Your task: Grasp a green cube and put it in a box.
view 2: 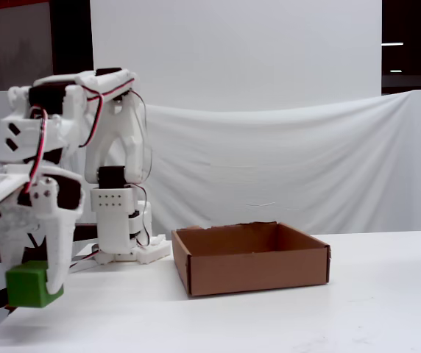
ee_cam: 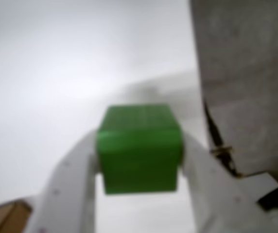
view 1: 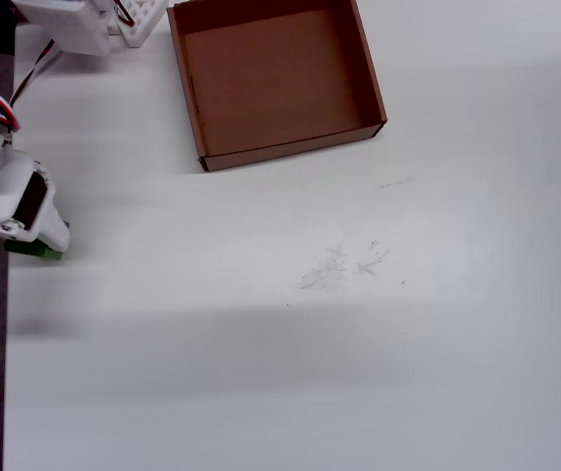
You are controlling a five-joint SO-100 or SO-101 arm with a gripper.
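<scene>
box (view 2: 251, 265): empty | green cube (view 2: 32, 284): clamped in hand (view 2: 37, 283), raised

— How many cubes do you count?
— One green cube (view 2: 34, 284), small, nothing else like it around.
— And boxes?
— One box (view 2: 251, 259), brown cardboard, on the white tabletop (view 2: 284, 320).
— Arms?
— One white arm (view 2: 78, 140), with one claw (view 2: 37, 290) of two fingers.

Wrist view: close behind the white two-finger gripper (ee_cam: 140, 160), facing past its tips. Overhead view: straight down, gripper at left edge. Fixed view: low, table-level, sideways; both share the shallow brown cardboard box (view 1: 372, 88) (view 2: 255, 271).
</scene>
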